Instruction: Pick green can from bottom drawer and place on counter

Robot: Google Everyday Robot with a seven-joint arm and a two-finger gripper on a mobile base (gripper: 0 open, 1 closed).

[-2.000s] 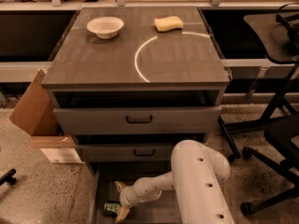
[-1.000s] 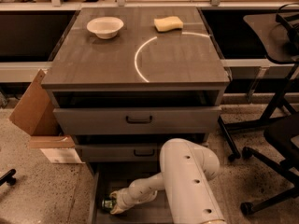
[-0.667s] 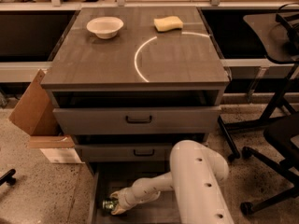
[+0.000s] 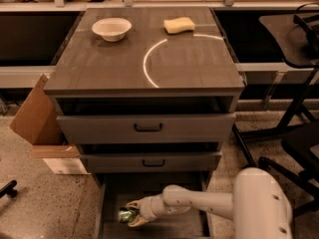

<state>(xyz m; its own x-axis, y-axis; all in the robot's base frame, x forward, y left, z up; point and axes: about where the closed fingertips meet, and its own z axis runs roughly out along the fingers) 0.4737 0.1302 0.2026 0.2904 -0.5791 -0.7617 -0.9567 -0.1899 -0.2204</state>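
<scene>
The jaws stand one on either side of the green can [image 4: 124, 214] and are clamped on it. The gripper [image 4: 131, 214] is low inside the bottom drawer [image 4: 167, 229], which is pulled out beyond the tabletop's front edge, and sits below that edge's left half. The can is held just above the left side of the drawer's grey floor, near the left wall, with the tan fingers [image 4: 133, 203] above and below it as seen from the camera.

The white arm [image 4: 199, 203] reaches in from the right, its thick rounded body filling the lower right of the view.

Above the open tray, the middle drawer [image 4: 149, 162] and the top drawer [image 4: 145, 128] each show a black handle and stand slightly out from the cabinet.

The counter [image 4: 109, 68] is a dark grey wood-grain top with a white arc [image 4: 148, 59] curving from its centre toward the back right corner. A white bowl [image 4: 111, 29] stands near the back left corner. A yellow sponge [image 4: 179, 25] lies near the back edge, right of centre, just above the arc's end.

A cardboard box [image 4: 35, 118] leans on the floor off the left edge.
</scene>
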